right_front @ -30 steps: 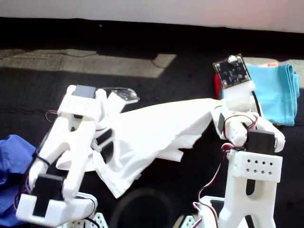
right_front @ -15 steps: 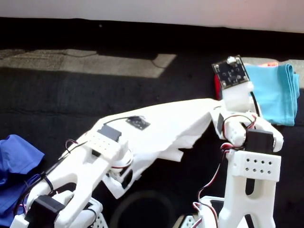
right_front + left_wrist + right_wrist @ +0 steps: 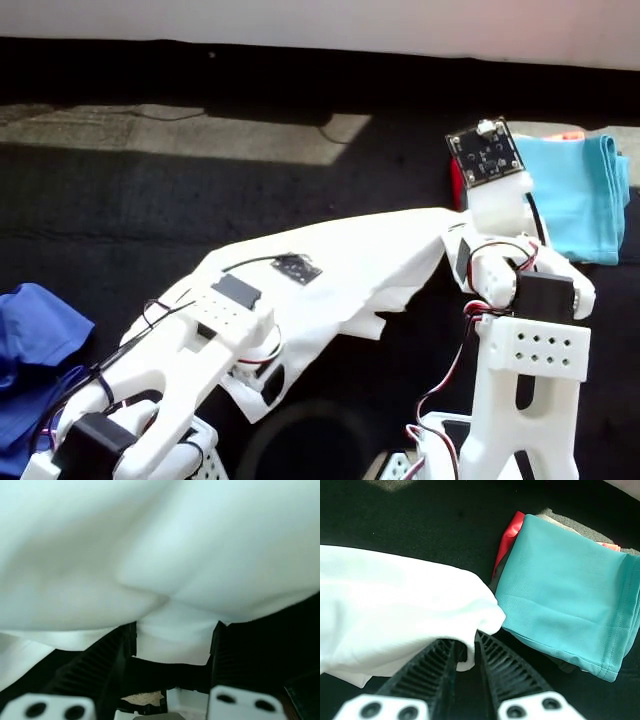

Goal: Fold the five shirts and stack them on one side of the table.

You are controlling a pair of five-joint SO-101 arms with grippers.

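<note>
The left arm (image 3: 215, 320) has dropped low over the limp white fabric shirt (image 3: 350, 260), which spans from the lower left to right of centre. The left gripper (image 3: 172, 630) gapes around cloth. The right gripper (image 3: 470, 642) pinches a corner of it beside the folded teal shirt (image 3: 570, 585). It looks light and floppy, so hems seem the best holds.

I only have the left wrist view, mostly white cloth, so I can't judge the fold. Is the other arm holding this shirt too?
Observer: Yes. The right wrist view shows the right gripper with its fingers pinched shut on a corner of the white fabric shirt.
Operator: Where is the finished stack from there?
Observer: Just beyond that corner. A folded teal shirt lies on top of the pile, with a red fabric edge showing beneath it.
Operator: Anything unfolded lying around?
Observer: In the high view, a crumpled blue shirt lies off to the left arm's outer side.
</note>
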